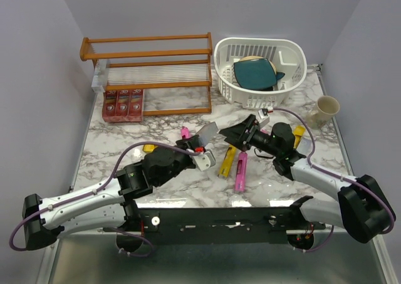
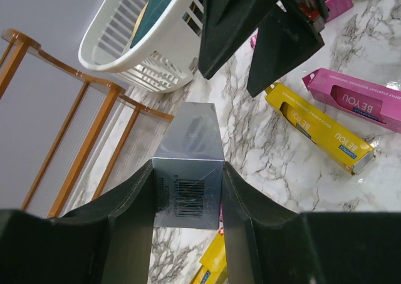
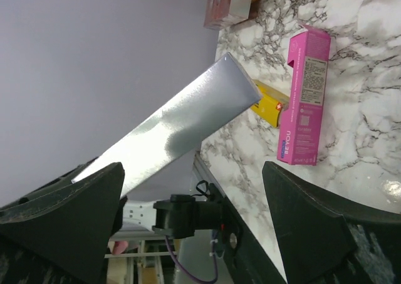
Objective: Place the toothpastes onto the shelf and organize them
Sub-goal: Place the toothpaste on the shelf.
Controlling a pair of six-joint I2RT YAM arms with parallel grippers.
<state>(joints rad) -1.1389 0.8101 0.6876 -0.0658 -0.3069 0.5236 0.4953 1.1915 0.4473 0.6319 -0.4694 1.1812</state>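
Silver carton point(image 2: 188, 171) clamped by L fingers point(image 2: 247, 227); basket point(image 1: 291, 61) w/ teal item point(image 1: 254, 74).

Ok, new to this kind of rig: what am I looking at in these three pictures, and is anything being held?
Two robot arms are bolted at a marble-patterned table. One picture looks down from above; the other two come from cameras on each wrist. The left gripper is closed on a silver-grey toothpaste carton; the right gripper stands open facing it. Yellow and pink cartons lie loose. Three red cartons sit in the orange-brown wooden shelf, beside a white slotted plastic basket and a beige cup.
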